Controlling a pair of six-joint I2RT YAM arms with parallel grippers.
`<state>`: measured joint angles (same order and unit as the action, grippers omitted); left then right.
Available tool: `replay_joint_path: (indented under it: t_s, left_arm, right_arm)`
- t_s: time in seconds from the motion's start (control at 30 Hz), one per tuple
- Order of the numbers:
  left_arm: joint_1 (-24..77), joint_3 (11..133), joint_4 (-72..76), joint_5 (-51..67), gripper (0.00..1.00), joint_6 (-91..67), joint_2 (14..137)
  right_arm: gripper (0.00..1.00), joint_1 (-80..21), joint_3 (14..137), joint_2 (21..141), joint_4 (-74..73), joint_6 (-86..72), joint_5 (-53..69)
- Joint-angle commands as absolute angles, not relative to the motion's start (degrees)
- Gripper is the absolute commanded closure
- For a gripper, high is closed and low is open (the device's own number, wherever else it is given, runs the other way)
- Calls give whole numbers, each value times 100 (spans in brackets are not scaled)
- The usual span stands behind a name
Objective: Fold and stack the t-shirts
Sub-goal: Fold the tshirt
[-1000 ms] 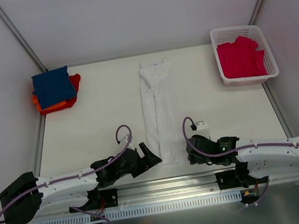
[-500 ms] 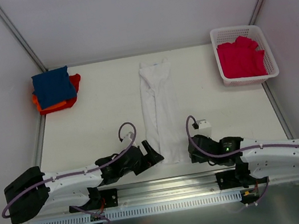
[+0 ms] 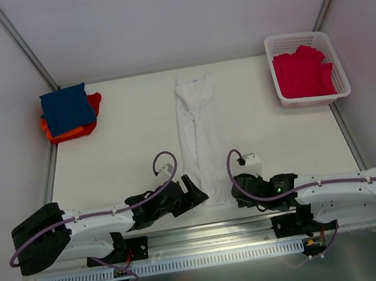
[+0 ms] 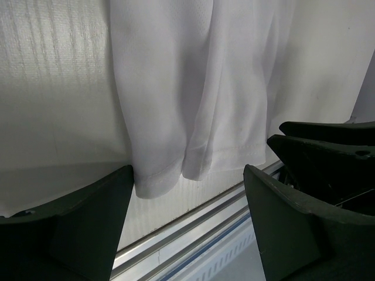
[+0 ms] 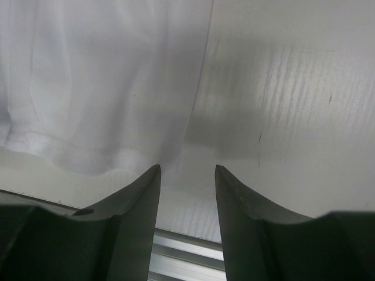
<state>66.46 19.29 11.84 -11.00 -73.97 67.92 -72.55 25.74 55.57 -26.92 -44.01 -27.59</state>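
A white t-shirt (image 3: pixel 200 135), folded lengthwise into a long strip, lies down the middle of the table. My left gripper (image 3: pixel 196 193) is open at the left corner of its near hem. In the left wrist view the hem (image 4: pixel 176 158) lies between the spread fingers of the left gripper (image 4: pixel 188 172). My right gripper (image 3: pixel 235 189) is open at the hem's right corner. In the right wrist view the shirt's edge (image 5: pixel 105 76) touches the left finger (image 5: pixel 143 193) of the right gripper (image 5: pixel 187 168). A navy shirt (image 3: pixel 66 109) lies on an orange-red one (image 3: pixel 94 102) at the far left.
A white lattice basket (image 3: pixel 301 39) at the far right holds crimson-pink shirts (image 3: pixel 303 74). A metal rail (image 3: pixel 211 232) runs along the table's near edge just in front of both grippers. Slanted frame poles (image 3: pixel 21 42) stand at the back corners.
The left gripper has slid right, up to the hem's left corner. The right gripper has shifted a little left toward the hem's right corner. The shirts have not moved.
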Motion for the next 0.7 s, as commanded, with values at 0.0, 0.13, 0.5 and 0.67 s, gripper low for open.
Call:
replay_joint_path:
  t_s: [0.0,0.13,0.5,0.67]
  left_arm:
    - [6741,1661,299,-1116,22,-7207,7014]
    - [6768,1644,299,-1107,26,-7242,7014]
    - [6899,1740,334,-1107,33,-7295,7180]
    - [6908,1775,343,-1081,45,-7277,7312]
  right_arm:
    - [55,-7383,2654,5818,-2330,-4605,-2804]
    - [55,-7453,2742,6117,-2162,-4597,-2777]
    - [55,-7567,2900,6451,-2074,-4579,-2777]
    - [60,-7585,2953,6513,-2083,-4570,-2804]
